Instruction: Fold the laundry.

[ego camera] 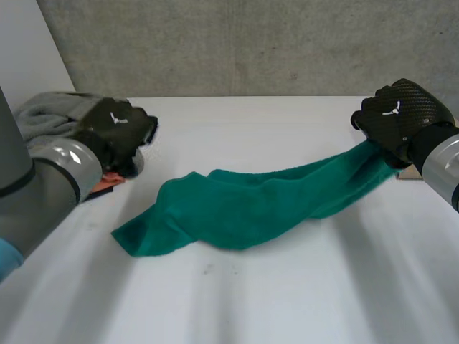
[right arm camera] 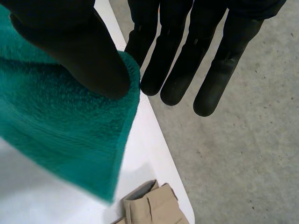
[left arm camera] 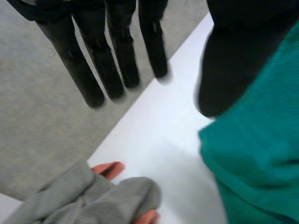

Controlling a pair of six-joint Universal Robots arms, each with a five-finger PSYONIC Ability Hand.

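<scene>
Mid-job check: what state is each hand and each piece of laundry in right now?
Green towel: unfolded, bunched lengthwise across the table, one end lifted.
Left hand: open, holding nothing.
Right hand: shut on the towel's corner, thumb pinching it.
Grey cloth: crumpled heap, unfolded.
Beige garment: appears folded, at the table's corner.

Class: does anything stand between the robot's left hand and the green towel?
Nothing visible does. The left hand is beside the grey clothes; bare white table lies between it and the green towel, whose other end the right hand pinches.
</scene>
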